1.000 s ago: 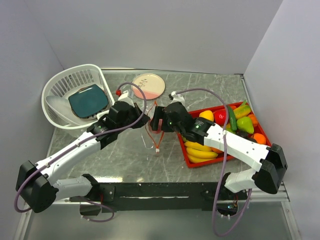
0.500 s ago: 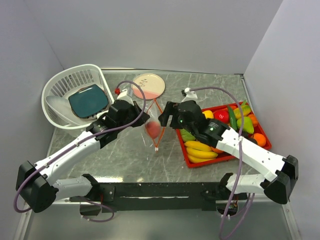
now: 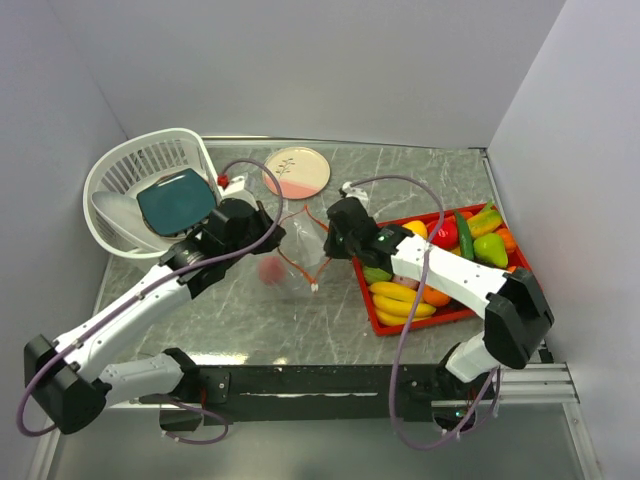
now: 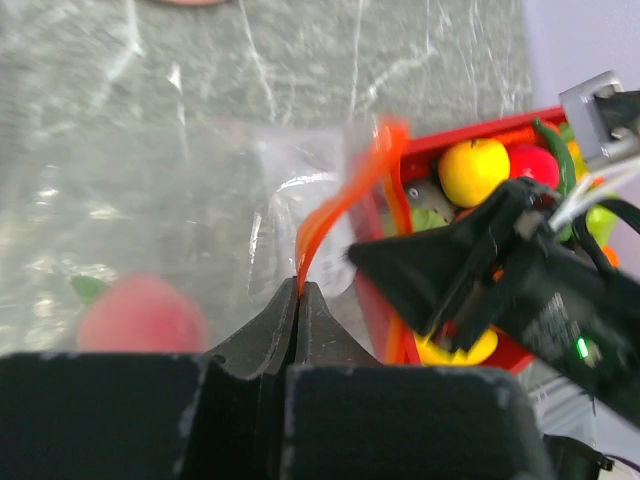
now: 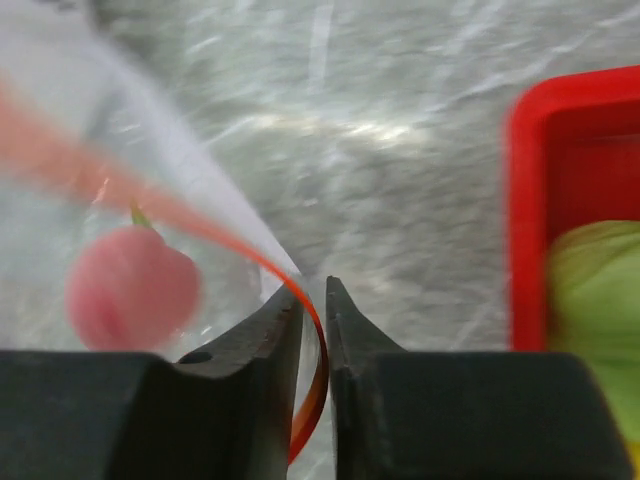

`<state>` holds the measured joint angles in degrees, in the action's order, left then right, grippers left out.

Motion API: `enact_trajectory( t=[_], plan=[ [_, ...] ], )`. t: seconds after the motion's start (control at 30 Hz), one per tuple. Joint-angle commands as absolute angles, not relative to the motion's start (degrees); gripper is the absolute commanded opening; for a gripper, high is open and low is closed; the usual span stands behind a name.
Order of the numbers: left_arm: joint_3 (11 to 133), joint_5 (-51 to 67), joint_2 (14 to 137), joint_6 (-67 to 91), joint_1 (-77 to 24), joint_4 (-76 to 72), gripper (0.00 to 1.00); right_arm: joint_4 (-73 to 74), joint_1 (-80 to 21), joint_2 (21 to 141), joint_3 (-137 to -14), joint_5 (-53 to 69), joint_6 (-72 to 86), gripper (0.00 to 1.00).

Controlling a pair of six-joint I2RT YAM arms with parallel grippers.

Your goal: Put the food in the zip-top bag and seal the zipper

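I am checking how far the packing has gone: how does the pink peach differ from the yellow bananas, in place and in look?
Place: the pink peach is inside the clear bag, while the yellow bananas lie in the red tray.
Shape: the peach is round, while the bananas are long and curved.
Number: there is one peach, but several bananas lie side by side.
Both are toy food.

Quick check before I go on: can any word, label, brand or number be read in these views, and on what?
No readable text in any view.
zip-top bag: a whitish patch shows in the left wrist view, too blurred to read, if it is print at all.
zipper: plain orange-red, no lettering seen.
plate: a sprig drawing only, no words.
red tray: no marking visible.
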<state>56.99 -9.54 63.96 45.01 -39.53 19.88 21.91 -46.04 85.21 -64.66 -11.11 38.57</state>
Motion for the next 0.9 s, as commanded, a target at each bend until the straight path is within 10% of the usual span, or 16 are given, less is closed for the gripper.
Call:
enact_trajectory(
  t=[0.0, 0.3, 0.87],
  plan=[
    [60.56, -16.43, 58.98, 41.49, -39.55, 24.61, 0.01, 24.79, -42.10, 83.50, -67.24, -16.35, 36.22, 0.23],
    [59.77, -10.73, 65.03, 42.36, -39.46, 18.37, 0.01, 25.83, -46.14, 75.78, -66.99, -11.60, 35.50, 0.75],
    [60.12, -7.12, 67.50, 42.28, -39.37, 14.94, 0.01, 25.14, -31.29, 63.52, -47.28, -13.53, 36.04, 1.00]
  ],
)
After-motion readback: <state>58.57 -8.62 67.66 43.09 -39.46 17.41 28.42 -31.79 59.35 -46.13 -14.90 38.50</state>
